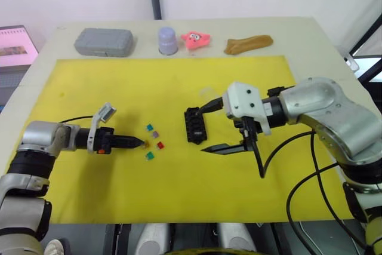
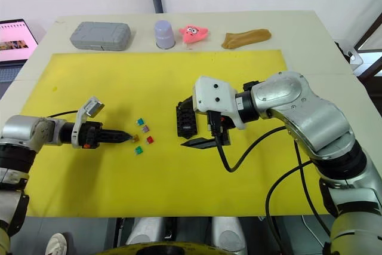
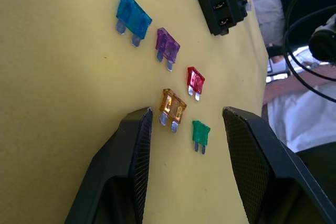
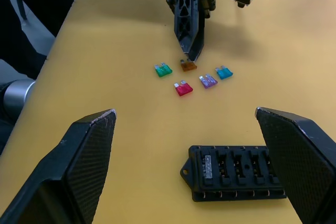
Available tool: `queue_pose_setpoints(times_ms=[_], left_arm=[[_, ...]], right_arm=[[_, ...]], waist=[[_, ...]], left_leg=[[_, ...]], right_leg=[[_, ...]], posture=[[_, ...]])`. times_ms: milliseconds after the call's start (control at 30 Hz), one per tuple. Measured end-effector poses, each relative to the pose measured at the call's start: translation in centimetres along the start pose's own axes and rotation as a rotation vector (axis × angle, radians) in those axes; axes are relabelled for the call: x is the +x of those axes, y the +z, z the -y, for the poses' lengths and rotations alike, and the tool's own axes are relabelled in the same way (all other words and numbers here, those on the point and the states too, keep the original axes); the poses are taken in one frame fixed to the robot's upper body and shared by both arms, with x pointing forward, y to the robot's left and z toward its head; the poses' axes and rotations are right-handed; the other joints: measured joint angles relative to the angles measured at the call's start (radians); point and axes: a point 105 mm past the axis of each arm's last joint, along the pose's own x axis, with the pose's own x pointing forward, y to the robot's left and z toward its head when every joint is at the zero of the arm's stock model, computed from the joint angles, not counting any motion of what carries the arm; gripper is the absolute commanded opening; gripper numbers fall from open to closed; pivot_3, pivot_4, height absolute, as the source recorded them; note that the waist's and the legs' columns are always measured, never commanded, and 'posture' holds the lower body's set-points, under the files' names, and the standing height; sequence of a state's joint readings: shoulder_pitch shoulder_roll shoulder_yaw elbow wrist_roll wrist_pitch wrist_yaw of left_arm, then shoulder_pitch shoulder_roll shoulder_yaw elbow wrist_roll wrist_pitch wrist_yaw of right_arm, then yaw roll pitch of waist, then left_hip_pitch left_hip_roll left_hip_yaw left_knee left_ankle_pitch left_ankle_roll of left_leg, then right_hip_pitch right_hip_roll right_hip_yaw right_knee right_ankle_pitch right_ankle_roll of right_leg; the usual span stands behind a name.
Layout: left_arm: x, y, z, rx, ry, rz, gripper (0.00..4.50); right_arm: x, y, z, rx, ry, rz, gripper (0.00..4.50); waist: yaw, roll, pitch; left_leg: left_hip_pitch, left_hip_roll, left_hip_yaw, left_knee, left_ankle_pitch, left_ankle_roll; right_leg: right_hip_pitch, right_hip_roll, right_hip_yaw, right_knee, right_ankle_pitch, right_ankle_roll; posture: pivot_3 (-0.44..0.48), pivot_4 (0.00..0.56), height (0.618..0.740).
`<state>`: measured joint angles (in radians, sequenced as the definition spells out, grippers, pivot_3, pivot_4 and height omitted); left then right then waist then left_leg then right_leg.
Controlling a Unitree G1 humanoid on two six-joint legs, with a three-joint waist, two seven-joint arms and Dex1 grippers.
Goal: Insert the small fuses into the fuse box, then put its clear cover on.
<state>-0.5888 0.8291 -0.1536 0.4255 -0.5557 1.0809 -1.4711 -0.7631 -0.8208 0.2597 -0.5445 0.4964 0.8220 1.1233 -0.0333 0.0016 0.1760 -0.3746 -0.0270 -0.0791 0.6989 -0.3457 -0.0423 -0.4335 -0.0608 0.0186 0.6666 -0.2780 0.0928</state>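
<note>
Lying loose on the yellow mat [image 1: 179, 183], five small fuses are gathered in a little cluster: a teal one [image 3: 133, 18], a purple one [image 3: 167, 45], a red one [image 3: 195, 81], an amber one [image 3: 172, 106] and a green one [image 3: 200, 132]. None of them appears to be seated yet; one slot of the fuse box [image 4: 239, 173] shows something pale inside, though I cannot tell if that is a fuse. So the task looks to be at its very start, with all five visible fuses to go in and the lid to follow.

The left gripper [image 3: 184, 124] has its jaws apart, with the amber fuse lying just ahead of the gap and the green one near the far finger; nothing is clamped. My guess is that the amber fuse is the first pick.

The fuse box sits well apart from those jaws, beyond the cluster. The right gripper [image 1: 210, 128] stands wide open around that black block, one finger on each side, not visibly touching it.

A faint glassy shape [image 1: 207, 93] just beyond the right gripper may be the clear cover, but I cannot be sure.

Along the table's far edge sit a grey case [image 1: 103, 42], a lilac cup [image 1: 167, 40], a pink toy [image 1: 196, 39] and a brown piece [image 1: 248, 43].
</note>
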Motion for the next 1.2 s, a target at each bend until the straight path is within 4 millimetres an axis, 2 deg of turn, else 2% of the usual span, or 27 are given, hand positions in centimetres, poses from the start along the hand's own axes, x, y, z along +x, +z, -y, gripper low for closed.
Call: queue_pose_setpoints(times_ms=[467, 567, 600, 867, 967, 1000, 1200], left_arm=[[1.3, 0.1, 0.4, 0.012, -0.055, -0.019, 2.25], [1.4, 0.0, 0.4, 0.015, -0.055, -0.028, 1.51], [1.5, -0.1, 0.3, 0.018, -0.053, -0.033, 1.03], [1.7, -0.3, -0.2, 0.035, -0.040, -0.043, 1.03], [1.6, -0.3, -0.3, 0.043, -0.034, -0.043, 0.17], [1.6, -0.3, -0.3, 0.045, -0.035, -0.043, 0.07], [1.6, -0.4, -0.4, 0.061, -0.028, -0.046, 0.07]], right_arm=[[0.0, 0.3, 0.3, -0.011, -0.018, -0.004, 4.50], [0.0, 0.2, 0.3, -0.009, -0.021, -0.006, 4.50], [0.0, 0.2, 0.3, -0.008, -0.021, -0.007, 4.50], [0.0, 0.2, 0.5, -0.008, -0.034, -0.007, 4.50], [0.0, 0.3, 0.5, -0.008, -0.036, -0.007, 4.50], [0.0, 0.2, 0.5, -0.009, -0.037, -0.008, 4.50], [0.0, 0.3, 0.5, -0.009, -0.039, -0.008, 4.50]], waist=[[0.020, 0.000, 0.000], [0.019, 0.000, 0.000], [0.019, 0.000, 0.000], [0.018, 0.000, 0.000], [0.017, 0.000, 0.000], [0.017, 0.000, 0.000], [0.017, 0.000, 0.000]], left_leg=[[0.000, -0.002, 0.000, 0.000, 0.000, 0.000], [0.000, -0.002, 0.000, 0.000, 0.000, 0.000], [0.000, -0.002, 0.000, 0.000, 0.000, 0.000], [0.000, -0.001, 0.000, 0.000, 0.000, 0.000], [0.000, -0.001, 0.000, 0.000, 0.000, 0.000], [0.000, -0.001, 0.000, 0.000, 0.000, 0.000], [0.001, -0.001, 0.000, 0.000, 0.000, 0.000]], right_leg=[[0.000, -0.001, 0.000, 0.000, 0.000, 0.000], [0.000, -0.001, 0.000, 0.000, 0.000, 0.000], [0.000, -0.001, 0.000, 0.000, 0.000, 0.000], [0.000, -0.001, 0.000, 0.000, 0.000, 0.000], [0.000, -0.001, 0.000, 0.000, 0.000, 0.000], [0.000, -0.001, 0.000, 0.000, 0.000, 0.000], [0.000, -0.001, 0.000, 0.000, 0.000, 0.000]], posture=[[0.000, 0.150, 0.740], [0.000, 0.150, 0.740], [0.000, 0.150, 0.740], [0.000, 0.150, 0.740], [0.000, 0.150, 0.740], [0.000, 0.150, 0.740], [0.000, 0.150, 0.740]])
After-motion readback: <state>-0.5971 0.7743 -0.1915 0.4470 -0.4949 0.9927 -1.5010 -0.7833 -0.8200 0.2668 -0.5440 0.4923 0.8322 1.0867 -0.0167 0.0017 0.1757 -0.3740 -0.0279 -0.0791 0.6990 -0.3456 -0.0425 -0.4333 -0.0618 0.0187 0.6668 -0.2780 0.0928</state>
